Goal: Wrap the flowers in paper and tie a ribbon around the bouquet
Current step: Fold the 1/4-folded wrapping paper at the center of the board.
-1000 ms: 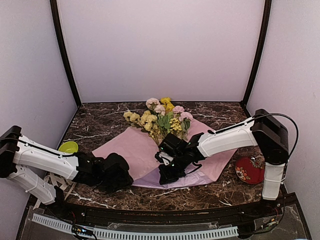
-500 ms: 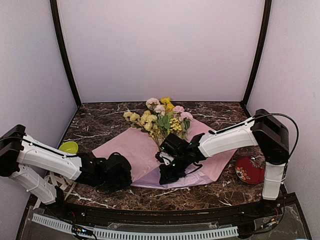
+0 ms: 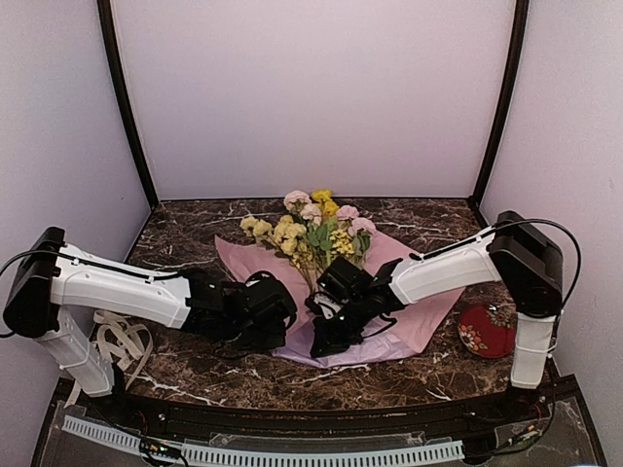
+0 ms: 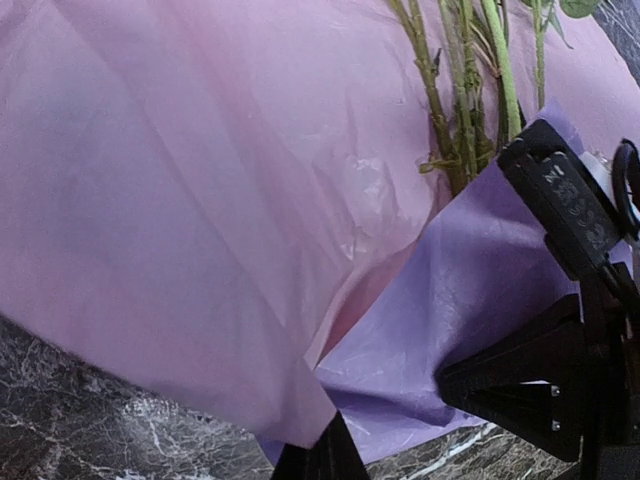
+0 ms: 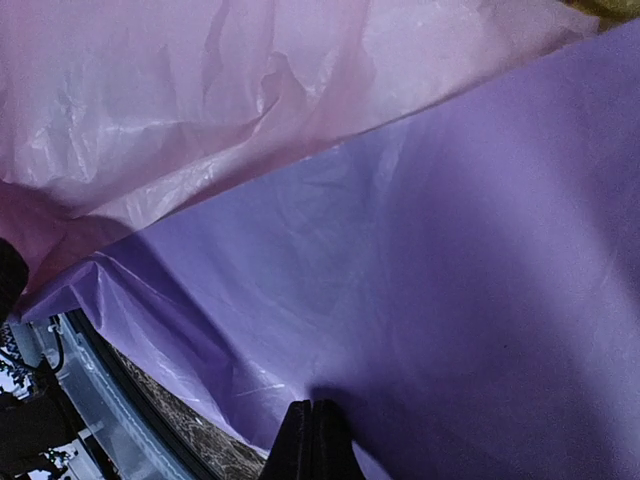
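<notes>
The flowers (image 3: 311, 229), yellow and pink blooms, lie on the pink side of the paper (image 3: 419, 311) with their green stems (image 4: 460, 110) pointing toward me. My left gripper (image 3: 282, 316) is shut on the paper's left corner (image 4: 300, 395) and holds that flap lifted over the sheet, close to the stems. My right gripper (image 3: 326, 342) rests shut, tips together (image 5: 312, 440), on the purple paper (image 5: 420, 280) just below the stems. The cream ribbon (image 3: 117, 342) lies in loose loops at the near left, beside the left arm's base.
A red patterned plate (image 3: 485, 331) sits at the near right by the right arm's base. The right arm's black end (image 4: 560, 200) stands close to my left fingers. Dark marble table (image 3: 195, 219) with walls on three sides.
My left gripper has shut on the paper's left corner and lifted the left flap. The right gripper has stayed shut in place.
</notes>
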`<action>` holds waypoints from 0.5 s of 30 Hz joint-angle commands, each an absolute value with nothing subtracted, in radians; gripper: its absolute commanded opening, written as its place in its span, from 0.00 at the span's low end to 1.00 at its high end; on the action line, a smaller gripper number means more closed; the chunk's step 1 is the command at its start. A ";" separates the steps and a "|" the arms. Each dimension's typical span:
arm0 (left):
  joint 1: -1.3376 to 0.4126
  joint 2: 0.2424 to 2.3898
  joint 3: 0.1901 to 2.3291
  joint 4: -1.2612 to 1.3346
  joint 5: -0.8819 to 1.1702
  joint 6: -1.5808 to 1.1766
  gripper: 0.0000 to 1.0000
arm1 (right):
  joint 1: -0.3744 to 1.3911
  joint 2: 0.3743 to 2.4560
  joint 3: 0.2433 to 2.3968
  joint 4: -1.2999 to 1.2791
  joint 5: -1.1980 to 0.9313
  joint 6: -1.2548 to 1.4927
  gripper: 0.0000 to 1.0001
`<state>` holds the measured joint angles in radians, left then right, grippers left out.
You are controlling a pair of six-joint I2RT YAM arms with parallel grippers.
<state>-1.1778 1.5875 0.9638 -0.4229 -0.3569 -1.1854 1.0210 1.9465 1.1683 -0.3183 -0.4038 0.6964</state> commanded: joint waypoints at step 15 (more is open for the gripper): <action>-1.186 1.635 1.148 -0.347 -0.282 -0.785 0.00 | 0.939 1.956 1.108 -0.207 -0.542 0.742 0.00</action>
<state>-1.1824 1.6363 1.1172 -0.4225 -0.3351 -0.8925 0.9520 1.9465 1.1198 -0.2325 -0.5083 0.7349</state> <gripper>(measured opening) 0.006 0.004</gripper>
